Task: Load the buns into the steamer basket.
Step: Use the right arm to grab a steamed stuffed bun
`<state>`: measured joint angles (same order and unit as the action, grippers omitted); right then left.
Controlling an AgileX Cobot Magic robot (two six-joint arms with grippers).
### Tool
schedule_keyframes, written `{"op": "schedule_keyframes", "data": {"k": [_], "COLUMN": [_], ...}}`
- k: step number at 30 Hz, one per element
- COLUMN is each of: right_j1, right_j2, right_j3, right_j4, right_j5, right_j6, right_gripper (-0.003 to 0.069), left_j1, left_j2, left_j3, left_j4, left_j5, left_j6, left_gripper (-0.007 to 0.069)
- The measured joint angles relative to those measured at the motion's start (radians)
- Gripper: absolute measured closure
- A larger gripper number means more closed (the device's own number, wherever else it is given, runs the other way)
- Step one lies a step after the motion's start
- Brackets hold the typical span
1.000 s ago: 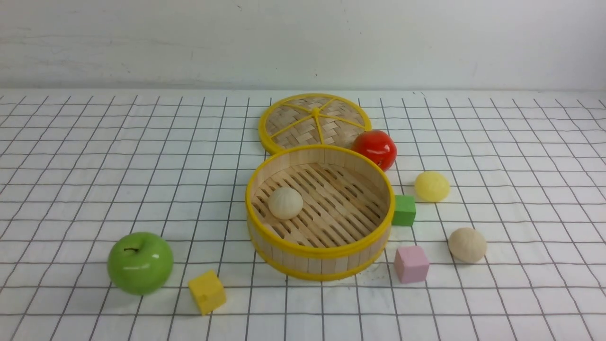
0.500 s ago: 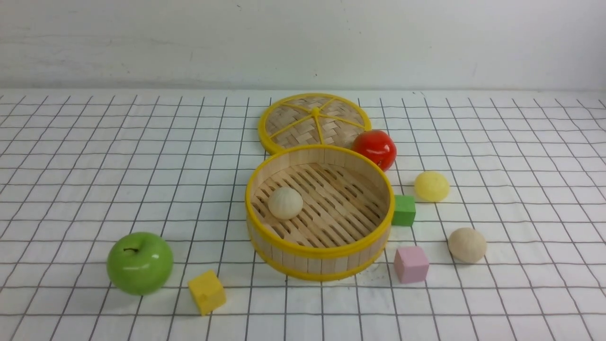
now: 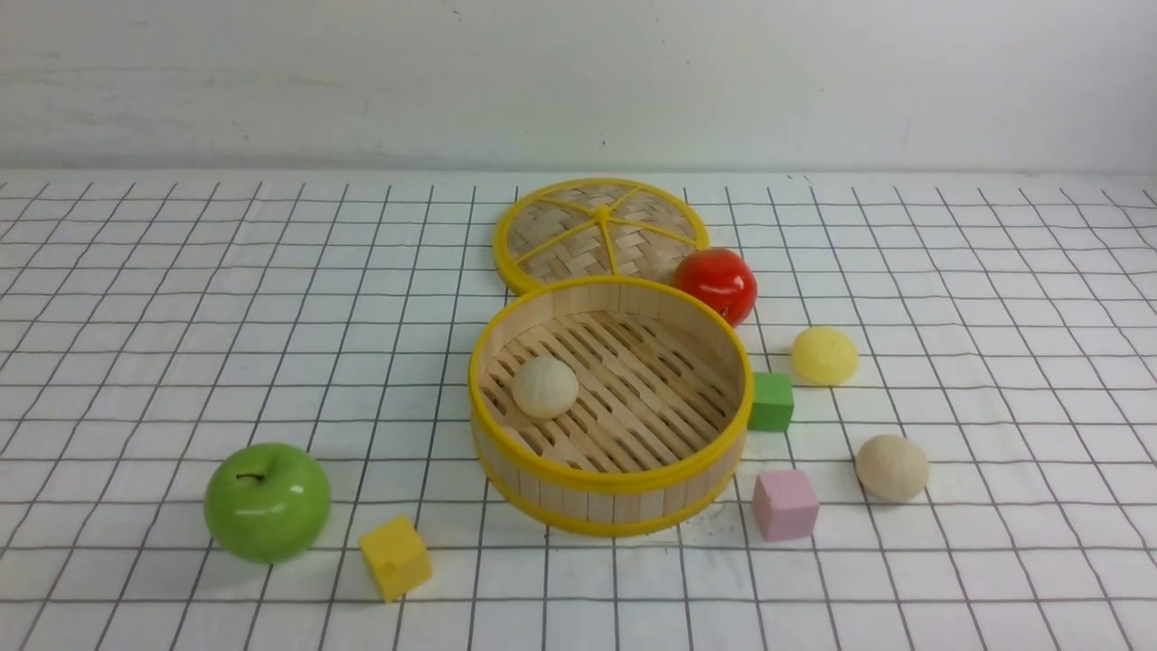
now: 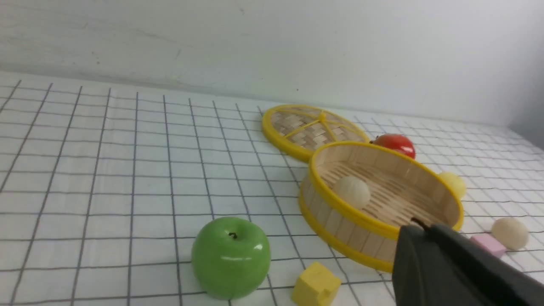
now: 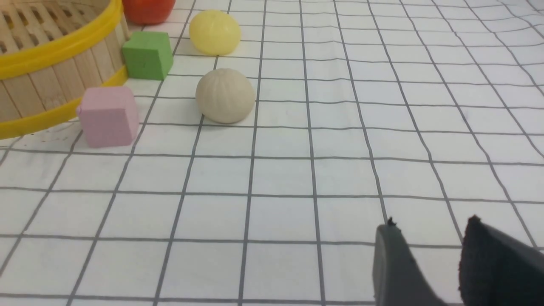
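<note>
Checking the front view against the two before it, found nothing shifted and neither arm in sight; judged the task paused at one bun of three. Saw the round, deep bamboo steamer basket (image 3: 611,484) mid-table, mouth upward, with a matte off-white dome-shaped bun (image 3: 545,387) on its slatted floor, left of centre. Counted two outside, to the right: a pale yellow dome-shaped bun (image 3: 824,355) farther back, beyond a green cube (image 3: 771,401) just beside the basket's right wall, and a beige dome-shaped bun (image 3: 892,467) nearer, just right of a pink cube (image 3: 785,504). Found no long axis on any bun: round in plan, flat side down, dome up, so probably open to a pinch from any side.

Turning to the left wrist view, made out the left gripper (image 4: 420,229) only as one dark mass in the foreground; could not tell fingers apart from together.

Turning to the right wrist view, saw the right gripper (image 5: 430,229) with fingers parted, nothing between them, low over the gridded white cloth (image 5: 297,170) and well short of the beige bun; judged that bun the likely next pick.
</note>
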<state>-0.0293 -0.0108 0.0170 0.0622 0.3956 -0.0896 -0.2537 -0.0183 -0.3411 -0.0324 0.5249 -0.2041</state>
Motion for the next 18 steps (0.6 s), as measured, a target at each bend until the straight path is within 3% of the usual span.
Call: {"op": "schedule_keyframes", "data": {"k": [8,18], "right_j1": [0.000,0.000], "right_j2": [0.000,0.000], "right_j3": [0.000,0.000], "right_j4": [0.000,0.000], "right_j5": [0.000,0.000], "right_j6": [0.000,0.000], "right_gripper": [0.0420,0.0420], "left_j1": [0.118,0.121], "left_j2": [0.000,0.000], "left_j3": [0.262,0.370], "left_j4": [0.007,0.015], "left_j5": [-0.148,-0.130], "left_j6": [0.000,0.000], "left_gripper": [0.0638,0.0638]}}
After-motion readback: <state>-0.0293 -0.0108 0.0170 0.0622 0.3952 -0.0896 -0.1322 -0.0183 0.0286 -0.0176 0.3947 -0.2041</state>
